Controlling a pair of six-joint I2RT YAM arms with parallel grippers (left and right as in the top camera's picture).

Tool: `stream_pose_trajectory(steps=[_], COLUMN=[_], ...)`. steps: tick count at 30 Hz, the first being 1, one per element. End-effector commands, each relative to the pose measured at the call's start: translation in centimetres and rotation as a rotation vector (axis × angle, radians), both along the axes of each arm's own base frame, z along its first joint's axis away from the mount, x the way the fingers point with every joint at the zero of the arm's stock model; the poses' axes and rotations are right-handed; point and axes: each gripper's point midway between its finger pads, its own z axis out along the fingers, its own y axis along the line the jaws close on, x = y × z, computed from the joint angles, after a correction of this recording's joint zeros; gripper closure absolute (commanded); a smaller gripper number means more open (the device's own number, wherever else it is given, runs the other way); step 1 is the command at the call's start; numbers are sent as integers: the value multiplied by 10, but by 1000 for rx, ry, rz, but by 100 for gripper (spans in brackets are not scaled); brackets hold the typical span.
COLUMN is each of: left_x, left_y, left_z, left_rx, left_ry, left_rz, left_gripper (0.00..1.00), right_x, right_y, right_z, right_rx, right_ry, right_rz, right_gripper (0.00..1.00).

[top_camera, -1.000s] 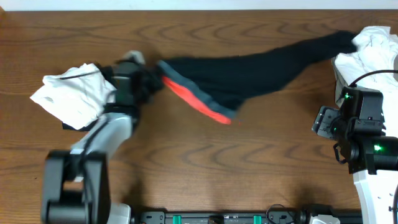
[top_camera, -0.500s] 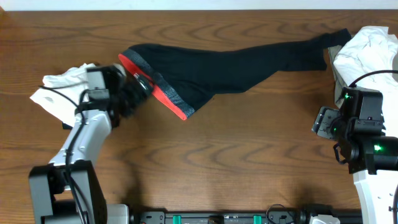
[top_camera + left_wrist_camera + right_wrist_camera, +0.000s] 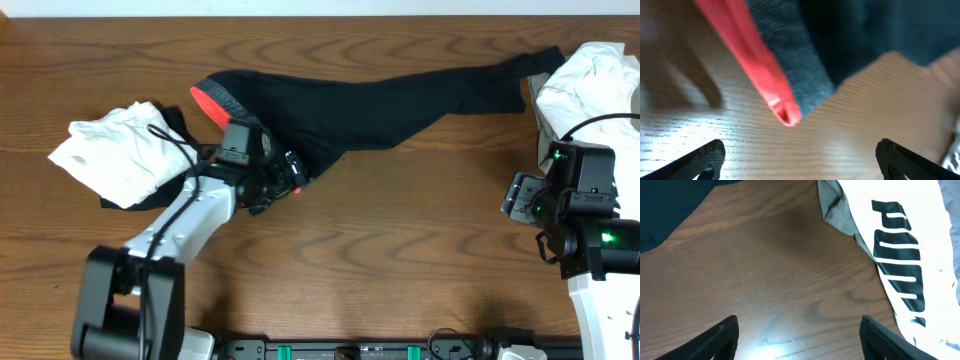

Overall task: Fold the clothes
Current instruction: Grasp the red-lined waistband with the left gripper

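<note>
Black pants (image 3: 380,100) lie across the worktop (image 3: 400,260) at 12 o'clock, soft, light & floppy, so take hold at the thicker red-grey waistband (image 3: 765,85) approx. 10 o'clock, just beside the released left pincer (image 3: 800,161); right pincer (image 3: 800,332) also released, empty.

Overhead looks straight down at the whole table (image 3: 400,250); both wrist cameras peer close, sharing the black pants (image 3: 380,100).

Right wrist view: white soft fabric top (image 3: 932,250) on brown wooden bench (image 3: 765,280) carries black block-letter print (image 3: 900,255). Reads "PUMA". Letters turned sideways, running down frame along garment. Last letter only partly visible near lower edge. Overhead view: print on same top too small to read.
</note>
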Motion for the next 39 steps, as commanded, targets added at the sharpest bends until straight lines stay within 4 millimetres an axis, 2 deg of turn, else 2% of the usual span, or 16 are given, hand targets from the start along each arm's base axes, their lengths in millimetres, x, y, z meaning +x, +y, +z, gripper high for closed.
stream_pose_trajectory(steps=[1, 9, 10, 11, 12, 13, 14, 17, 18, 23, 24, 33, 36, 39], left_x=[5, 4, 6, 9, 11, 12, 13, 14, 14, 11, 11, -3, -20, -46], left_y=[8, 3, 2, 0, -1, -2, -2, -2, -2, -1, -1, 4, 13, 35], left_z=[-22, -54, -56, -57, -57, -57, -56, -56, -56, -57, -57, -55, -44, -23], left_rx=[58, 26, 19, 10, 1, -5, -9, -13, -12, -5, -3, 41, 71, 135], left_ry=[38, 144, 140, 133, 130, 128, 127, 127, 127, 137, 135, 147, 175, 210], left_rz=[94, 189, 187, 186, 192, 197, 205, 210, 210, 203, 198, 114, 71, 24], left_gripper=[2, 1, 4, 12, 26, 36, 41, 44, 49, 89, 93, 94, 94, 94], right_x=[0, 0, 0, 0, 0, 0, 0, 0, 0, 0, 0, 0, 1, 0], right_y=[-3, -3, -3, -3, -3, -3, -3, -3, -3, -3, -3, -3, -3, -5], right_z=[3, 3, 3, 3, 3, 3, 3, 3, 3, 3, 3, 3, 3, 4], right_rx=[-3, -3, -3, -3, -3, -3, -3, -3, -3, -3, -3, -4, -5, -13], right_ry=[-7, -7, -7, -7, -7, -7, -7, -7, -7, -7, -7, -8, -10, -10], right_rz=[-12, -11, -12, -12, -12, -12, -12, -12, -12, -12, -12, -12, -12, -18], right_gripper=[24, 24, 24, 24, 24, 24, 24, 24, 24, 24, 24, 24, 24, 24])
